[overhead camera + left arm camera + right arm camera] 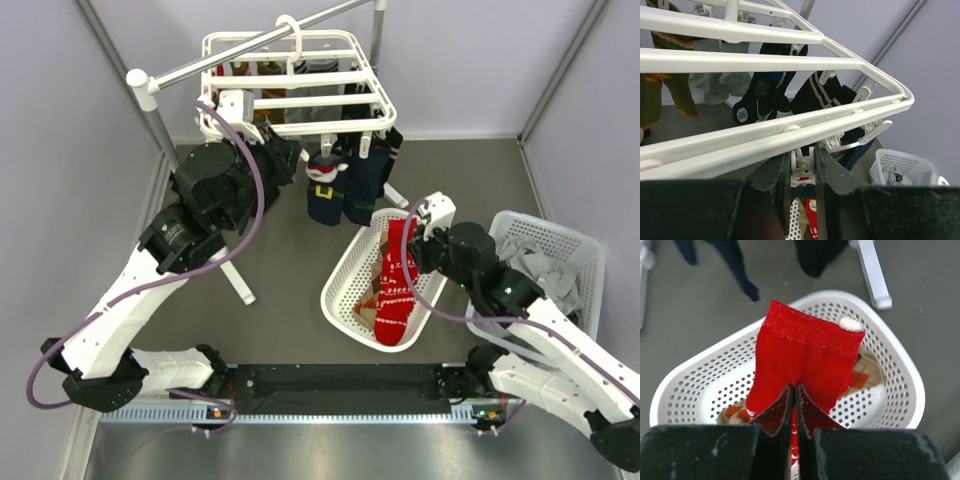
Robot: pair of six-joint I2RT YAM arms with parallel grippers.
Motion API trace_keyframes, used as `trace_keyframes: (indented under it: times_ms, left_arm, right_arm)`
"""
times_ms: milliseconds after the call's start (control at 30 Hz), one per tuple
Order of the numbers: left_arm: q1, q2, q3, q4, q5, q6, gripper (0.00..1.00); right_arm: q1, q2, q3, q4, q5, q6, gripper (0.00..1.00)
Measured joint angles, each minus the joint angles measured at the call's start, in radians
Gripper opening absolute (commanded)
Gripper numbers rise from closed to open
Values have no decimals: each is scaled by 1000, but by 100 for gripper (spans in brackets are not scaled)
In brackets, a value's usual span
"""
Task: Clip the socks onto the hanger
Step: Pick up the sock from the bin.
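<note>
The right claw point(795, 390), clamped shut on a red sock point(805, 350) just under its ribbed cuff, holds it low and right of the hanger point(300, 75), where the left claw point(803, 153) pinches a front-bar clip point(802, 160). Light and floppy, the sock likely feeds best cuff-first.

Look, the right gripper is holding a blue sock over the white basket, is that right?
Not quite. The right gripper is holding a red sock, not a blue one, over the white basket. The right wrist view shows it.
</note>
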Motion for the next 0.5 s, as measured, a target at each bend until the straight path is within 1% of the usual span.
trace_keyframes:
  times_ms: [133, 233, 367, 500]
  left_arm:
    - [0, 0, 6, -3, 11, -13, 0]
    - [0, 0, 13, -8, 14, -23, 0]
    - [0, 0, 16, -9, 19, -27, 0]
    - [2, 0, 21, -16, 31, -35, 0]
  right_arm:
    - [55, -71, 2, 14, -31, -85, 0]
    - [95, -91, 18, 17, -58, -135, 0]
    - [159, -75, 91, 43, -92, -199, 0]
    - [244, -21, 177, 84, -100, -267, 0]
